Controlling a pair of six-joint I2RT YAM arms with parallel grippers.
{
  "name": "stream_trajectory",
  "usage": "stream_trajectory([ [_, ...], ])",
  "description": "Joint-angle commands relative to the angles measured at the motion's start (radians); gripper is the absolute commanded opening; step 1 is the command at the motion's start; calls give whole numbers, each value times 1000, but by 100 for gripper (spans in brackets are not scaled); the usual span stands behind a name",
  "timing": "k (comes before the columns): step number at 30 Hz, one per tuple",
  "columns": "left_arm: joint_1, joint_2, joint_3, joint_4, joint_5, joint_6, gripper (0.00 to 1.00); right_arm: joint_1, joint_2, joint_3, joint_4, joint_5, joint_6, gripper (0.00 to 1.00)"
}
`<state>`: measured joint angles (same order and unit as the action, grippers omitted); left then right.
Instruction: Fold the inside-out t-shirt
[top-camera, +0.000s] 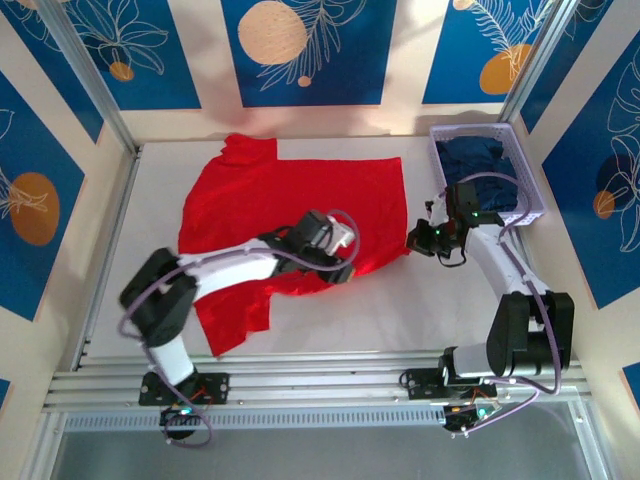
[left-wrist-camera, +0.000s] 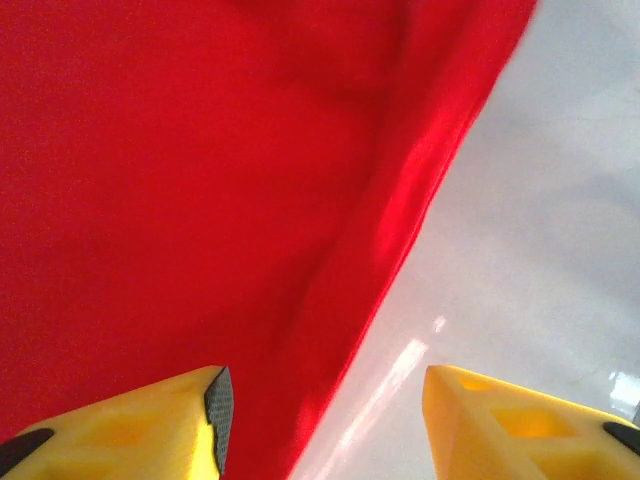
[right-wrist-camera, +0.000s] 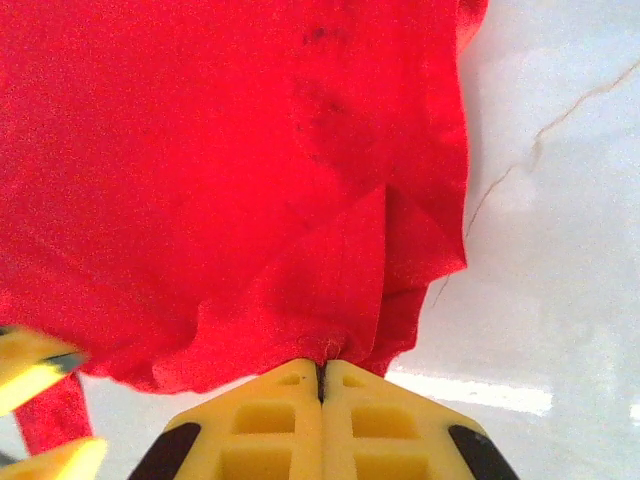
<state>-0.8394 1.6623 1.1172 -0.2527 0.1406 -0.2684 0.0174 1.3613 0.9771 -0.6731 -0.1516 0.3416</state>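
**Table** (top-camera: 420, 310): pale, glossy top. In the left wrist view, bare surface lies under the right-hand finger of the left gripper.

**T-shirt** (top-camera: 270, 200): bright red, spread mostly flat and creased. It reaches leftward and to the rear from the right gripper. One flap trails toward the near edge, beside the left arm. In the left wrist view (left-wrist-camera: 180, 180) the cloth lies ahead of the gripper and under its left-hand finger. A folded edge runs diagonally between the fingers.

**Left arm** (top-camera: 230, 270): rises from its base, bends at the elbow and lies low across the near part of the shirt, with the wrist reaching right.

**Right arm** (top-camera: 500, 270): leans from its base toward the rear, with the wrist turned left to the shirt's right-hand corner.

**Basket** (top-camera: 530, 190): lavender, perforated, behind and to the right of the right gripper.

**Navy garment** (top-camera: 480, 160): bundled inside the basket.

**Left gripper** (top-camera: 343, 268) (left-wrist-camera: 320, 400): the yellow fingers (left-wrist-camera: 150, 420) stand apart and clamp nothing. It hangs over the shirt's edge, near the right gripper.

**Right gripper** (top-camera: 415, 240) (right-wrist-camera: 322, 375): jaws pressed together on the t-shirt's hem. The cloth (right-wrist-camera: 200, 150) puckers at the fingertips and fans out ahead.
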Motion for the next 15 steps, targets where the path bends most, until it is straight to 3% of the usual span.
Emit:
stream_trajectory([
  [1,27,-179,-96,-308,-293,-193,53,22,-33,31,43,106,11,0],
  [7,133,-463,-294,-608,-366,-464,56,52,-42,31,94,103,15,0],
  [15,164,-623,-449,-803,-355,-735,60,81,-40,35,98,96,-10,0],
])
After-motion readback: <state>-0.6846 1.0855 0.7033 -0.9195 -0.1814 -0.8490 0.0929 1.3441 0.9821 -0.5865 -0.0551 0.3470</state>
